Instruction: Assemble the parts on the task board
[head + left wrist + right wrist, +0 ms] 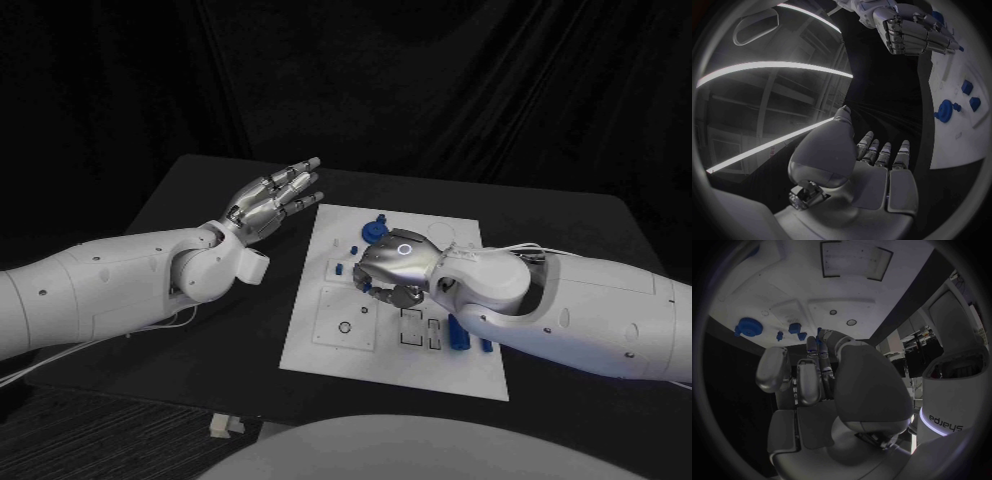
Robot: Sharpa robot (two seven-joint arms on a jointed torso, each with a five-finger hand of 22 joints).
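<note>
The white task board (346, 352) lies in the middle of the black table. My right hand (387, 265) hovers low over the board's middle with its fingers curled down. In the right wrist view a small blue part (819, 340) is pinched at that hand's (836, 390) fingertips. My left hand (274, 202) is raised left of the board, fingers apart and empty. A round blue part (378, 222) stands at the board's far edge, and a long blue part (459, 335) lies near my right forearm. The left wrist view shows my left hand (879, 165), the round part (945, 111) and my right hand (911, 30).
Several small blue parts (793, 329) sit beside the round blue part (747, 326) on the board (773, 290). One more small blue part (339, 268) stands left of my right hand. Black table (216, 330) surrounds the board on every side.
</note>
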